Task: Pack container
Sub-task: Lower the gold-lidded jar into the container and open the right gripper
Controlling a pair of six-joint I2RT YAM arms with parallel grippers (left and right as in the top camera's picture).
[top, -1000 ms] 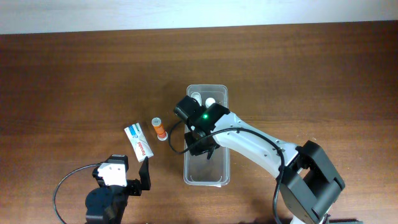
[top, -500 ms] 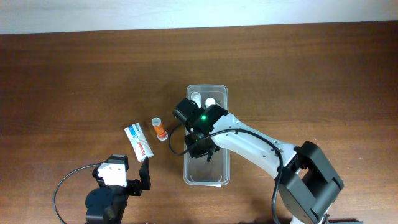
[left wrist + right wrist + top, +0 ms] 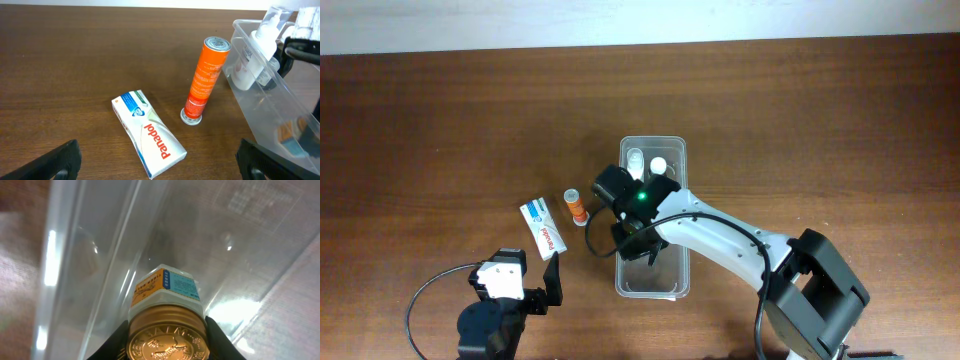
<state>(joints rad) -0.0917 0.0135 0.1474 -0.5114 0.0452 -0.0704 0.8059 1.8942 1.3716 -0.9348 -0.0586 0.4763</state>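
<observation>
The clear plastic container (image 3: 678,282) lies lengthwise at the table's middle; it also shows in the left wrist view (image 3: 280,105). Two white bottles (image 3: 647,163) stand at its far end. My right gripper (image 3: 638,240) is down inside the container, shut on a small jar with a gold lid (image 3: 167,337) and an orange and blue label. An orange tube (image 3: 577,207) stands left of the container, upright in the left wrist view (image 3: 204,80). A white Panadol box (image 3: 544,226) lies flat beside it. My left gripper (image 3: 542,285) is open and empty, just short of the box (image 3: 150,134).
The right arm's white links (image 3: 730,235) cross the container's near half. A black cable (image 3: 430,300) loops by the left arm's base at the front left. The table's far edge (image 3: 620,45) meets a white wall.
My right gripper has shifted slightly left and towards the near end inside the container with the jar. The left arm has not moved.
</observation>
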